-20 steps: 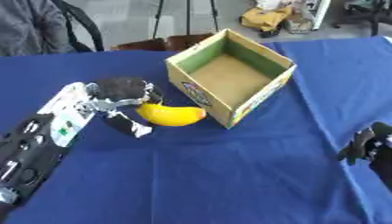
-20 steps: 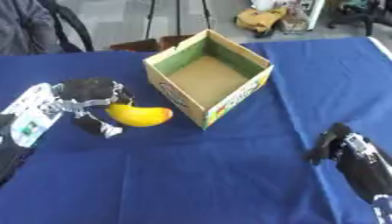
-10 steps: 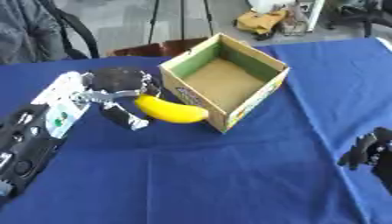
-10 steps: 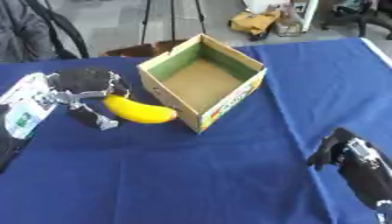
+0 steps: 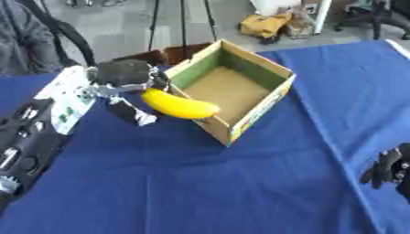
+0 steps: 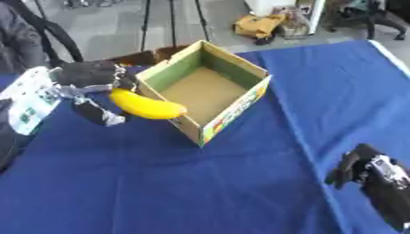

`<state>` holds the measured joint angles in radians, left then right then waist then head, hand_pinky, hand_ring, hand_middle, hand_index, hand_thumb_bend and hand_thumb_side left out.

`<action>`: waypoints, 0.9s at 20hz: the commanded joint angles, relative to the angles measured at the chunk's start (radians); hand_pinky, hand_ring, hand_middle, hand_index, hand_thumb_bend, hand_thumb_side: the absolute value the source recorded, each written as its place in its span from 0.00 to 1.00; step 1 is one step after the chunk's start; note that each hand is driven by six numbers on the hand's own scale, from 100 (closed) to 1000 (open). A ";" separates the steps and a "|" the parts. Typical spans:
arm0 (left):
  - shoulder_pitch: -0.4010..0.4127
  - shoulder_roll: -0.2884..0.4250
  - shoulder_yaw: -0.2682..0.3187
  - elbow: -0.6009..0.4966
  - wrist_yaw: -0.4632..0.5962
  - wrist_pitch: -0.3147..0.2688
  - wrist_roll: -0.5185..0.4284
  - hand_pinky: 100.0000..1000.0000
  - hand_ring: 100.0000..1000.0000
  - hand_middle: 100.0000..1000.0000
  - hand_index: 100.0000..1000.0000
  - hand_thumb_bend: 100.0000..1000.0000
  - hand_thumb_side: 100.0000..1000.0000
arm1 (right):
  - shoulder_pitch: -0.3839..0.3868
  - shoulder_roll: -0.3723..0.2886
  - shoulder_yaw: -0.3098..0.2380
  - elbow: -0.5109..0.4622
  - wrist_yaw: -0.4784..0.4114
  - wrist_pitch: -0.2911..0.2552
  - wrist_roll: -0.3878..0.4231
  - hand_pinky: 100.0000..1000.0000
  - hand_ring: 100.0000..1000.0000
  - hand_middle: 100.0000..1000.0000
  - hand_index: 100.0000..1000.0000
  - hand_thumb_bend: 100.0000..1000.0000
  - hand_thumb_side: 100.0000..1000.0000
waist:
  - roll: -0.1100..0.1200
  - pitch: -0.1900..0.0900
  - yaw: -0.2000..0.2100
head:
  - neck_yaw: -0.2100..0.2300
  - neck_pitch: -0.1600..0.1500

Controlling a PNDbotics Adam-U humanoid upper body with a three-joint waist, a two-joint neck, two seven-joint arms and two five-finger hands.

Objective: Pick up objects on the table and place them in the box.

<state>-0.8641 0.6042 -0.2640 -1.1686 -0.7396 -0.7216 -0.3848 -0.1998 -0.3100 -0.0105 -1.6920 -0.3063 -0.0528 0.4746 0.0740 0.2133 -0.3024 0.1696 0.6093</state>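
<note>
The left robot hand [image 5: 121,77], black with silver joints, reached in from the left on a forearm bearing a white panel, its fingers curled round one end of a smooth, curved yellow banana [image 5: 178,104]. The hand held the fruit lifted off the blue cloth-covered counter [image 5: 208,183], the banana's free end reaching over the near-left wall of the open cardboard box [image 5: 232,89]. That box was square, plain brown inside with green along its inner walls and printed colours on its outer right face, and stood on the cloth at an angle, one corner toward the camera. The right robot hand [image 6: 372,176] rested idle well to the lower right of the box, fingers loosely bent, holding nothing. The cloth lay flat and matte around the box.
</note>
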 commanded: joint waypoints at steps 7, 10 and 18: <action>-0.060 0.045 0.075 0.079 0.009 -0.050 -0.028 0.51 0.44 0.41 0.66 0.02 0.19 | -0.038 -0.027 0.004 -0.025 0.000 0.010 0.010 0.45 0.30 0.24 0.44 0.00 0.78 | 0.032 -0.002 -0.064 | 0.031 -0.050; -0.065 0.053 0.086 0.088 0.005 -0.049 -0.016 0.52 0.44 0.41 0.66 0.03 0.19 | -0.048 -0.027 0.007 -0.025 0.001 0.015 0.012 0.45 0.30 0.24 0.44 0.00 0.78 | 0.048 0.000 -0.088 | 0.037 -0.059; -0.071 0.067 0.109 0.127 -0.027 -0.051 0.011 0.52 0.45 0.42 0.67 0.05 0.20 | -0.074 -0.024 0.012 -0.028 0.002 0.026 0.017 0.45 0.30 0.24 0.44 0.00 0.79 | 0.083 0.012 -0.154 | 0.052 -0.085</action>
<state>-0.9125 0.6263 -0.1735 -1.0385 -0.7599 -0.7480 -0.3584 -0.2609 -0.3138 0.0017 -1.6965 -0.3051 -0.0293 0.4920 0.1668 0.2396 -0.4605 0.2167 0.5383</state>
